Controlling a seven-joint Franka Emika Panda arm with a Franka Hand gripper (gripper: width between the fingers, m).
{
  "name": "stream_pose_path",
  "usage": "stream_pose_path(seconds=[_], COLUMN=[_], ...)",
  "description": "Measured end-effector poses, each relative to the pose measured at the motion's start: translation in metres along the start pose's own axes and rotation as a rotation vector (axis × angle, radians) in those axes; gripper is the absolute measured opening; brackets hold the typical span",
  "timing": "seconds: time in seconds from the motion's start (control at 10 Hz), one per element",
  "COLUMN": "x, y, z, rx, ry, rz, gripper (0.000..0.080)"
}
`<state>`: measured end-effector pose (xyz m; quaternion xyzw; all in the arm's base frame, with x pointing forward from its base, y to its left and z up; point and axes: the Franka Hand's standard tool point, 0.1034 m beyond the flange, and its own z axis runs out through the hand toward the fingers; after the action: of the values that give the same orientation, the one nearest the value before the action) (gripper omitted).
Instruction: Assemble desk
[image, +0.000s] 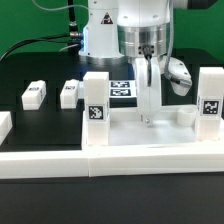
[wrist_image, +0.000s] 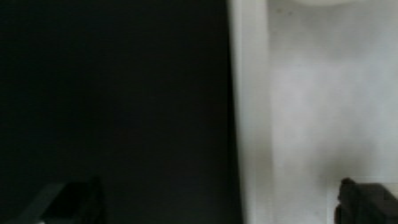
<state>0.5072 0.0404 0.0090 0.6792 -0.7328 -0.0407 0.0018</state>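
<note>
The desk top (image: 130, 128) lies flat as a white tray, and a round socket (image: 185, 117) shows near its right corner. Two tagged white legs stand upright on it, one at the exterior view's left (image: 95, 108) and one at its right (image: 210, 95). My gripper (image: 149, 110) points straight down over the back of the tray, between the two legs. In the wrist view the gripper (wrist_image: 214, 205) is open with the tray's white rim between its dark fingertips (wrist_image: 368, 200). It straddles the edge where the white desk top (wrist_image: 311, 110) meets the black table.
Two loose tagged legs (image: 33, 93) (image: 68, 92) lie on the black table at the exterior view's left, and another white piece (image: 3, 125) sits at the far left edge. The marker board (image: 122, 88) lies behind the tray. A long low white border wall (image: 100, 160) runs along the front.
</note>
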Motion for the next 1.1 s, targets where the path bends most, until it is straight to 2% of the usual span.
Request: stream_pose_path(seconds=[0.1,0.2,0.3,0.4,0.5,0.6,0.7,0.8,1.1], x=[-0.0004,-0.001,-0.001,-0.0011,-0.0011,-0.0012,-0.0019,-0.0018,-0.0019], y=[-0.0017,-0.0012,-0.001,-0.0009,-0.0007,-0.0007,-0.0026,-0.0027,-0.0027], z=[-0.0005,0.0001,0.0004,0.0007,0.001,0.001,0.0001,0.0,0.0], rx=[0.004,0.003,0.002,0.002,0.001,0.001,0.008,0.009,0.009], ry=[0.001,0.001,0.001,0.002,0.002,0.002,0.003,0.003,0.003], rz=[-0.002,-0.005,-0.007,-0.008,-0.009,-0.009,-0.016,-0.016,-0.016], gripper=[0.0649,0.0546,0.0407,0.0407,0.0224,0.0094,0.0094,0.0069,0.0069])
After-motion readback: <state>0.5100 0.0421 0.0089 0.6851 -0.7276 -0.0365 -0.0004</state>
